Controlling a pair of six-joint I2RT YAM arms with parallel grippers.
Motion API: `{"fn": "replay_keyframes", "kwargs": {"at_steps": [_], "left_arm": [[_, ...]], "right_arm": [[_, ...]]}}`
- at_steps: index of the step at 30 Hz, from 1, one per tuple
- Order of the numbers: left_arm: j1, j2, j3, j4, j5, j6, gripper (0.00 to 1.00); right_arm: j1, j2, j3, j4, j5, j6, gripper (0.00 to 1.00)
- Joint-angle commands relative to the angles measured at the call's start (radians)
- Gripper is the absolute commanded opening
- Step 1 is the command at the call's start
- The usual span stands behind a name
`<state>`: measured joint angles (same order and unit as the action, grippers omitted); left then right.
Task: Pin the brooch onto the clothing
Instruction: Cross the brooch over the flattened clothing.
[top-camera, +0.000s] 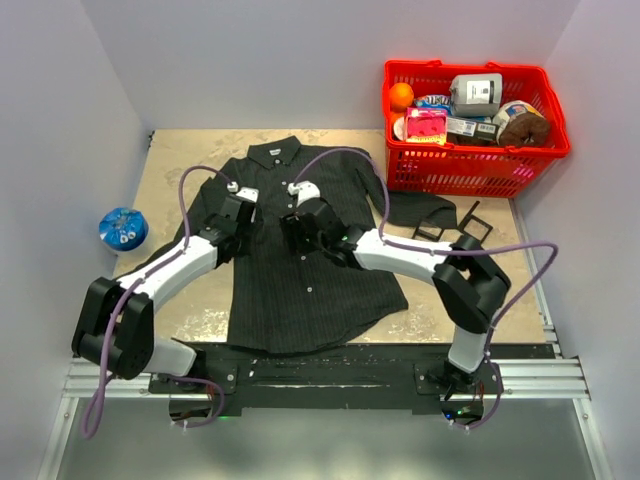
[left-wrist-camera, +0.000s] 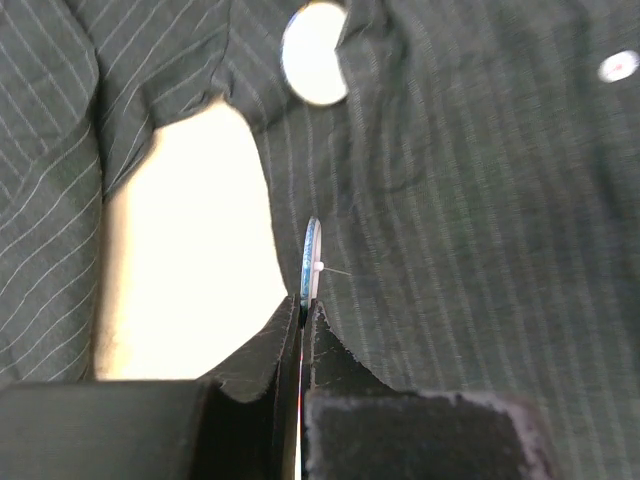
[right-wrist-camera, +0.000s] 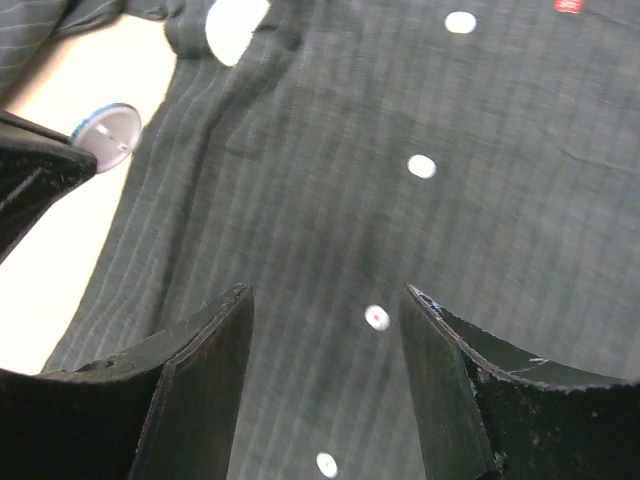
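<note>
Brooch (left-wrist-camera: 311, 258) between left fingers (left-wrist-camera: 345, 368)

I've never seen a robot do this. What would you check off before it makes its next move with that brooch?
1. Brooch held: ok, left end effector shut on its edge.
2. Right end effector free: ok, open and empty above the button row.
3. Shirt spread front up: ok.
4. Brooch over cloth: cannot tell; it sits at the shirt's edge, where the table shows.
5. Pin open: cannot tell, too small.
</note>
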<state>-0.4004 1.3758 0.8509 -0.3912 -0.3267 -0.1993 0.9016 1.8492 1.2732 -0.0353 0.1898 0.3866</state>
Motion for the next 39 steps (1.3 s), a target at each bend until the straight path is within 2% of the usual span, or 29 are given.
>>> {"fn": "replay_keyframes", "kwargs": {"at_steps": [1,7,16,39], "left_arm": [[-0.005,0.031,0.069,-0.015,-0.109,-0.002,0.00],[-0.032,0.097,0.120,-0.038,-0.150,0.029,0.00],[-0.051,0.184,0.189,-0.094,-0.230,0.080,0.00],[-0.092,0.335,0.267,-0.126,-0.262,0.129,0.00]], "right_arm": [[-0.018,-0.145,-0.092,0.080,0.112,0.028,0.63],[-0.036,-0.251,-0.198,0.112,0.129,0.032,0.64],[-0.056,-0.317,-0.270,0.136,0.119,0.041,0.65],[-0.066,-0.386,-0.314,0.155,0.111,0.051,0.65]]}}
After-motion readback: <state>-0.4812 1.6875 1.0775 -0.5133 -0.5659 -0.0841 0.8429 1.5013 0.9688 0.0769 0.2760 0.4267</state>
